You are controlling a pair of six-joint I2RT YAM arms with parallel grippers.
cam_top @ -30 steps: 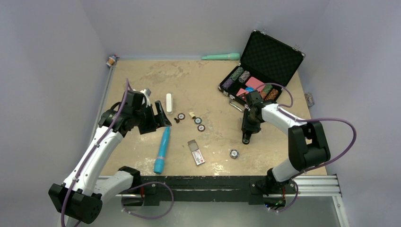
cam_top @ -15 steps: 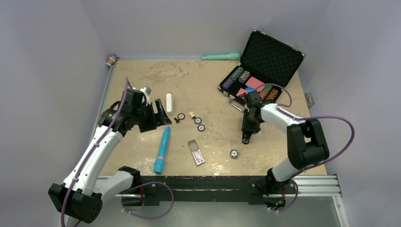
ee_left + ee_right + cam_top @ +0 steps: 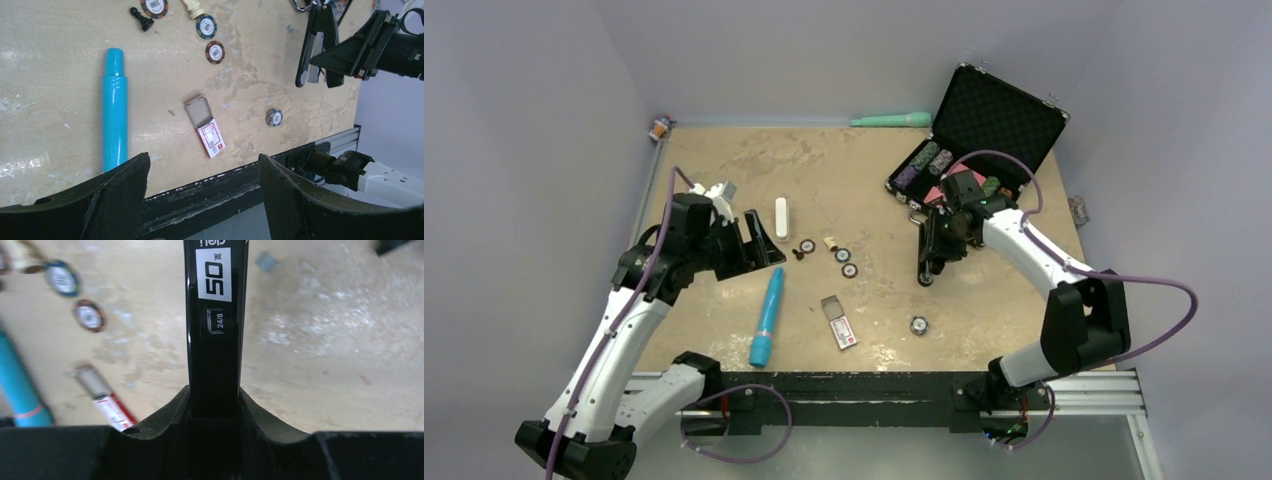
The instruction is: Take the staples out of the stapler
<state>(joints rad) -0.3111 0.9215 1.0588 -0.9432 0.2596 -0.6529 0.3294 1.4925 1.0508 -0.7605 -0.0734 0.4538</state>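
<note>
The black stapler (image 3: 929, 258) hangs lifted off the table right of centre, front end down. My right gripper (image 3: 946, 232) is shut on its rear end. In the right wrist view the stapler (image 3: 215, 315) runs straight up from between my shut right gripper (image 3: 214, 407), its white "50" label showing. The left wrist view shows the stapler (image 3: 311, 50) at upper right, held by the right gripper (image 3: 345, 55). My left gripper (image 3: 764, 243) is open and empty, above the table at left, beyond the blue tube (image 3: 766, 317). Its jaws (image 3: 203, 165) stand wide apart.
A small open red-and-white staple box (image 3: 839, 322) lies near the front edge. Poker chips (image 3: 846, 262), one chip (image 3: 919, 325), small chess pieces and a white bar (image 3: 781, 218) lie mid-table. An open black chip case (image 3: 999, 115) stands back right, a green tube (image 3: 891, 120) by the back wall.
My right gripper has raised the stapler and carried it a little left and away from the front edge. My left arm has risen slightly, gripper still open.
</note>
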